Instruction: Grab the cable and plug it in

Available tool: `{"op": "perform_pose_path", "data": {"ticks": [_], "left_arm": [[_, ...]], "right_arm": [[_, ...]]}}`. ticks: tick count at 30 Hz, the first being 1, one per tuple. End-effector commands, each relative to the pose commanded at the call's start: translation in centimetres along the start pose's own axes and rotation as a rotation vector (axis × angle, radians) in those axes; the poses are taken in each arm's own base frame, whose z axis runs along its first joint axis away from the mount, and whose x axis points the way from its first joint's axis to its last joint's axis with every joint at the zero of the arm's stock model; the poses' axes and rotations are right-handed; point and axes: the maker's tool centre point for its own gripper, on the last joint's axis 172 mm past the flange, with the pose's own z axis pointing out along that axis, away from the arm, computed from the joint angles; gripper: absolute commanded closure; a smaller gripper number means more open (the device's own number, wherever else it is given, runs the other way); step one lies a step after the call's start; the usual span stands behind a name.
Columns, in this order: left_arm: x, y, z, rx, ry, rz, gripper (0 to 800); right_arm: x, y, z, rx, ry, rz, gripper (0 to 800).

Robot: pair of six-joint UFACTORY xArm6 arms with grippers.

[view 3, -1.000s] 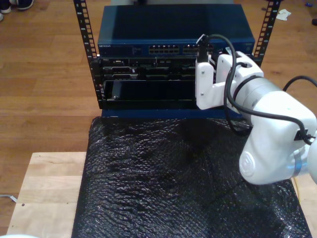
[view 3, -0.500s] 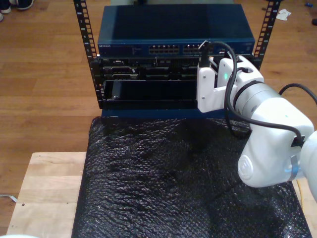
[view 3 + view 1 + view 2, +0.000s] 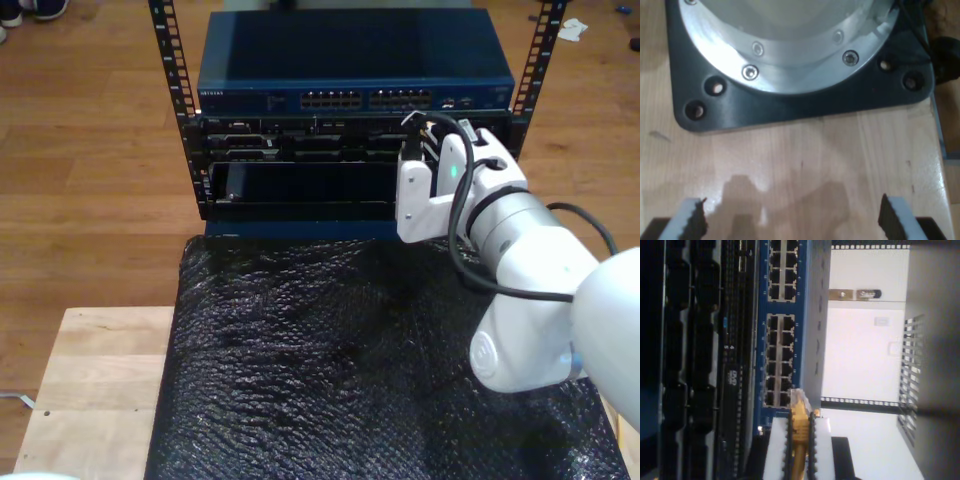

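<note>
The yellow-orange cable (image 3: 799,440) is pinched between the white fingers (image 3: 777,450) of my second gripper (image 3: 800,425), which is shut on it. Its clear plug (image 3: 797,396) points at the blue network switch (image 3: 812,315) and sits just short of the last ports in the port block (image 3: 780,360); I cannot tell whether it touches. In the exterior view my second gripper (image 3: 428,140) hovers at the rack front toward that view's right, just below the switch's port row (image 3: 400,99). My first gripper (image 3: 792,220) is open over bare wood, with nothing between its fingers.
The switch (image 3: 355,60) sits on top of black servers (image 3: 290,145) in a rack with perforated posts (image 3: 168,60). Black bubble wrap (image 3: 340,350) covers the wooden table (image 3: 90,380). A black base plate (image 3: 790,107) with a silver arm base lies ahead of my first gripper.
My second gripper has dropped lower and come toward the camera, from covering the switch's port row to just beneath it. The port row now shows fully.
</note>
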Motion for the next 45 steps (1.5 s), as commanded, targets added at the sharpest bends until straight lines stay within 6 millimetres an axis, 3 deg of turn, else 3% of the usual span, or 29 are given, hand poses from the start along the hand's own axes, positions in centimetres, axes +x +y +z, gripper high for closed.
{"op": "perform_pose_path", "data": {"ticks": [22,33,45], "left_arm": [[0.0,0.0,0.0,0.000,0.000,0.000,0],[0.0,0.0,0.0,0.000,0.000,0.000,0],[0.0,0.0,0.0,0.000,0.000,0.000,0]], "right_arm": [[-0.1,1.4,0.3,-0.142,-0.017,-0.006,800],[-0.5,2.4,1.4,-0.233,-0.038,-0.002,800],[-2.2,1.4,2.1,-0.263,-0.110,0.007,800]]}}
